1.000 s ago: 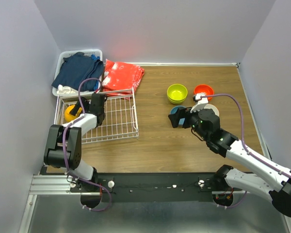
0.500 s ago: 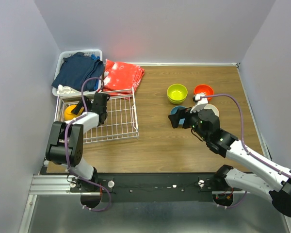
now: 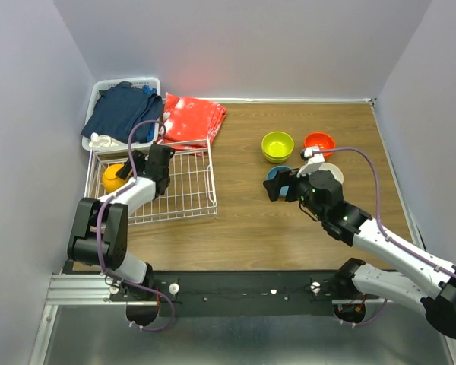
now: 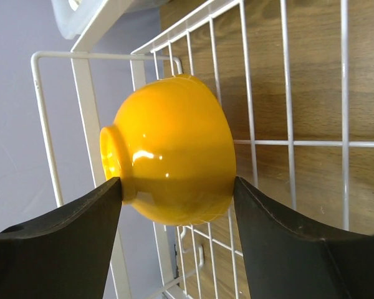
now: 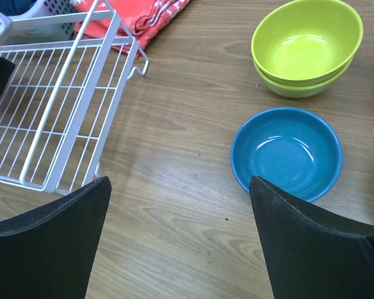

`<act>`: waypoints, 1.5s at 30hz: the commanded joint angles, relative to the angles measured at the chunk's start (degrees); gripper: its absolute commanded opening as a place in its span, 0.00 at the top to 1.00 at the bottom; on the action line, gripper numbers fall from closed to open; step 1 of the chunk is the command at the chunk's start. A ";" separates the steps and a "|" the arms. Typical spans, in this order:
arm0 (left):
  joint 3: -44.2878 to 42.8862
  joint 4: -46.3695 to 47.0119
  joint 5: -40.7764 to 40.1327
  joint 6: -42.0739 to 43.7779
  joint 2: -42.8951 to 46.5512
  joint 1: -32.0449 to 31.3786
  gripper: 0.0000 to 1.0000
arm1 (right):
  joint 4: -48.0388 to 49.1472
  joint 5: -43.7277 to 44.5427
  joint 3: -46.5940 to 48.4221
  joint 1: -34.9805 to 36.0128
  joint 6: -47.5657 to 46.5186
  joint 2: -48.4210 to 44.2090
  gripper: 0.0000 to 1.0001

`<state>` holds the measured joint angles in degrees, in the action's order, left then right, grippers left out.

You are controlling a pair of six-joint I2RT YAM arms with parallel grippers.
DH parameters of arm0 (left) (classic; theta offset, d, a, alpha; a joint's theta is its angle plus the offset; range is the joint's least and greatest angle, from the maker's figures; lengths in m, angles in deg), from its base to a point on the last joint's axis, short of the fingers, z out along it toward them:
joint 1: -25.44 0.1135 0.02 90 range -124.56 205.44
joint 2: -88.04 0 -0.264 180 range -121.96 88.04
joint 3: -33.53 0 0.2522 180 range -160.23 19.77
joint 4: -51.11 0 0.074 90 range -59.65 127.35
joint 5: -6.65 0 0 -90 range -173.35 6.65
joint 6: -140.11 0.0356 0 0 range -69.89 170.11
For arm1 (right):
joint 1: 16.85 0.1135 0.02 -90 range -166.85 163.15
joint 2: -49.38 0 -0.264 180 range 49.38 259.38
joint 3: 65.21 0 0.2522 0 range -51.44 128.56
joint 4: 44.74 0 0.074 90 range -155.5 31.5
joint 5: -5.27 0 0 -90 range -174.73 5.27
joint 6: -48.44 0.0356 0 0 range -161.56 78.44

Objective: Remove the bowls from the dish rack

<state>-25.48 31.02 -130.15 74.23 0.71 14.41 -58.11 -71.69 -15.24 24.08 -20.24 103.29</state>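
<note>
The yellow-orange bowl [image 3: 111, 177] lies on its side in the left end of the white wire dish rack [image 3: 184, 192]. My left gripper [image 3: 129, 171] is shut on it: in the left wrist view, the fingers press on the bowl [image 4: 174, 143] at its foot and at its rim, over the rack wires [image 4: 290, 142]. My right gripper [image 3: 274, 187] is open and empty over the table, just near of the blue bowl [image 5: 287, 152]. Two stacked lime green bowls [image 5: 306, 47], a red-orange bowl [image 3: 319, 142] and a white bowl [image 3: 332, 170] stand on the table. The right arm partly hides the white bowl.
A white plastic basket of dark blue clothes [image 3: 121, 110] stands behind the rack. A red-orange cloth [image 3: 191, 118] lies beside it, against the rack's far corner. Walls close in the table on the left, right and back. The rack's right corner [image 5: 62, 112] is left of my right gripper.
My left gripper has shifted slightly to the right with the yellow-orange bowl between its fingers. The right arm has hardly moved.
</note>
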 commanded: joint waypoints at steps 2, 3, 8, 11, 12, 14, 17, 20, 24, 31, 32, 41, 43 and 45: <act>-2.03 -1.58 0.31 -2.93 5.23 -0.22 0.42 | 0.32 0.41 0.35 0.47 -0.58 0.76 0.00; -2.20 -1.84 0.57 -3.37 5.94 -0.22 0.44 | 0.32 0.24 0.44 0.47 -0.67 0.93 0.00; -3.35 -3.60 1.98 -5.92 9.72 -0.14 0.50 | -0.03 -0.64 0.88 0.47 -0.67 1.99 0.00; -4.40 -5.27 3.12 -8.38 10.69 -0.14 0.54 | -0.03 -1.69 1.23 0.47 -0.84 2.34 0.00; -4.66 -5.53 3.47 -8.82 10.95 -0.14 0.55 | 0.06 -1.87 1.24 0.47 -1.02 2.51 0.00; -5.72 -6.59 4.79 -10.75 11.83 -0.14 0.57 | 0.41 -2.58 1.24 0.47 -1.19 2.60 0.00; -7.12 -8.08 6.46 -13.65 12.71 0.21 0.61 | 0.76 -3.80 1.32 0.47 -1.72 3.04 0.00; -8.88 -10.01 9.27 -16.72 13.15 0.83 0.64 | 0.76 -5.21 1.67 0.47 -2.16 4.01 0.00; -10.47 -11.69 11.82 -19.72 13.85 1.18 0.69 | 0.93 -6.88 2.38 0.47 -2.69 5.24 0.00; -14.77 -15.20 18.14 -27.88 16.48 2.06 0.77 | 0.06 -9.61 4.83 0.47 -3.92 9.02 0.00; -15.21 -15.81 20.16 -28.94 16.75 2.24 0.78 | -0.03 -10.48 5.36 0.47 -4.09 10.06 0.00; -17.41 -16.18 33.26 -39.22 20.79 2.77 0.81 | -0.21 -11.80 10.89 0.47 -1.11 16.13 0.00; -16.97 -15.39 37.74 -40.37 22.37 2.85 0.82 | -0.21 -12.51 12.30 0.47 0.03 17.62 0.00; -16.71 -14.51 40.90 -41.69 23.08 2.85 0.82 | -0.55 -14.51 14.67 0.47 0.65 18.77 0.00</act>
<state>-41.22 14.26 -99.62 37.95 20.38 17.07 -58.40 -82.27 -5.84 24.10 -21.96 119.73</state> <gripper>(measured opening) 0.746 0.998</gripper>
